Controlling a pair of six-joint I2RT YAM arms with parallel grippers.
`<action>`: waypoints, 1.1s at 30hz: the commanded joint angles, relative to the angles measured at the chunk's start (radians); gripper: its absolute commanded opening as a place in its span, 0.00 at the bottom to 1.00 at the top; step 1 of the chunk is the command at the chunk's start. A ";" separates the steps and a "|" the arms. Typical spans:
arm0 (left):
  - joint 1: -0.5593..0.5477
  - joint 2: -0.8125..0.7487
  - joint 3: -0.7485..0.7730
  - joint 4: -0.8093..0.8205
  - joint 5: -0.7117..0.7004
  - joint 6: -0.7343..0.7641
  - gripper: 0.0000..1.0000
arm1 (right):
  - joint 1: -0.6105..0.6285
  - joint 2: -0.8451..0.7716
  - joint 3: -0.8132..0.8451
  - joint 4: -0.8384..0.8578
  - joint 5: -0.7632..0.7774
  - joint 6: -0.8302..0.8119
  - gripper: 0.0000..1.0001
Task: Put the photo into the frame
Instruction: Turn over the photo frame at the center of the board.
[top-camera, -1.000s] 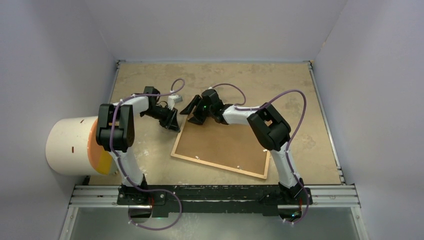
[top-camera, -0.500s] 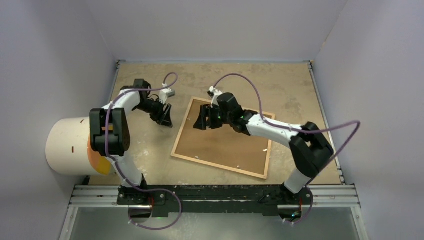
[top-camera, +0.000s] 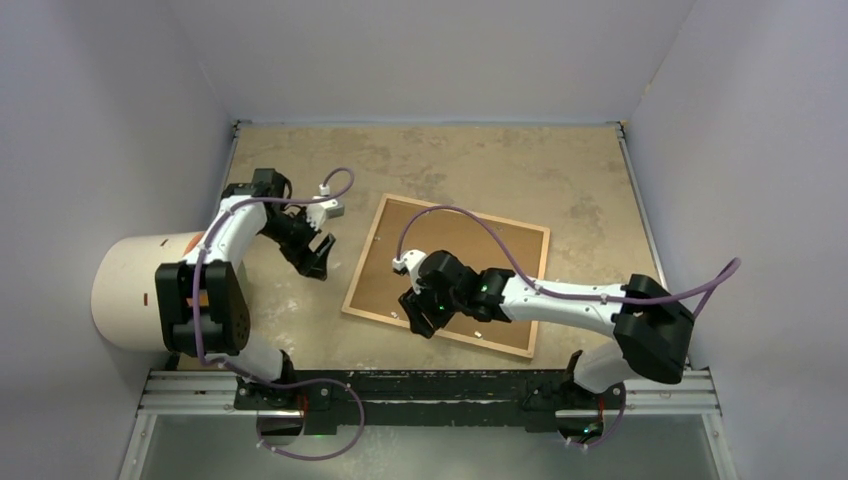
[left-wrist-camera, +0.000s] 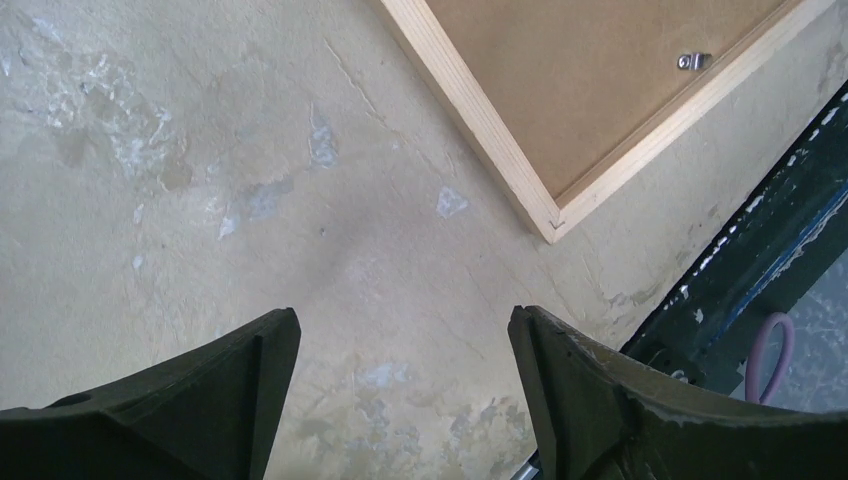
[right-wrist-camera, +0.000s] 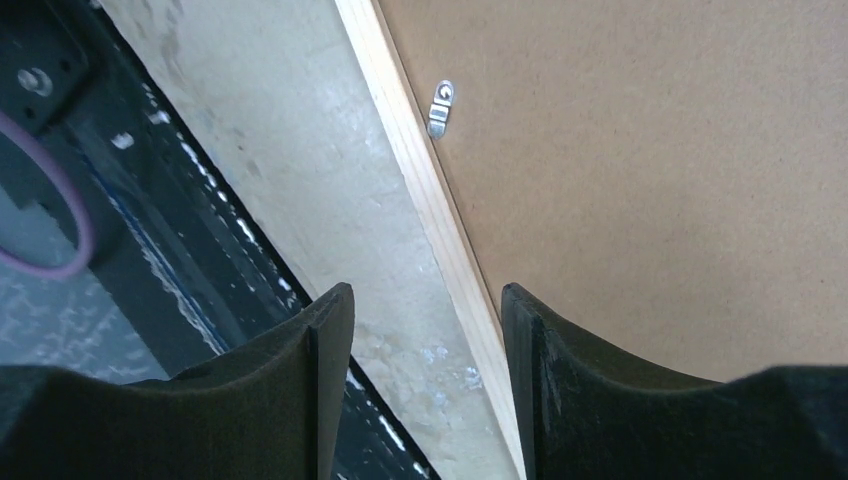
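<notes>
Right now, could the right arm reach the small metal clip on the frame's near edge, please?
Probably yes: the right gripper hangs open and empty above that edge of the frame, with the clip just ahead and nothing between them.

Overhead view from behind, 2 wrist views close, facing down, all sharing the frame (top-camera: 365, 255)

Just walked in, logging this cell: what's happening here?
The frame lies face down on the table, brown backing board in place. The right hand hovers open over its near edge beside a metal clip; the left hand hangs open above bare table off its corner. Neither holds anything, and no photo is visible.
</notes>
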 joint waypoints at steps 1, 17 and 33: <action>0.000 -0.095 -0.019 -0.058 -0.033 0.043 0.83 | 0.058 0.004 0.001 -0.062 0.134 -0.049 0.58; 0.000 -0.172 -0.070 -0.052 -0.018 0.034 0.88 | 0.176 0.125 0.001 -0.041 0.370 -0.042 0.49; 0.000 -0.268 -0.094 -0.036 0.016 0.069 0.90 | 0.180 0.150 0.010 -0.025 0.413 -0.053 0.09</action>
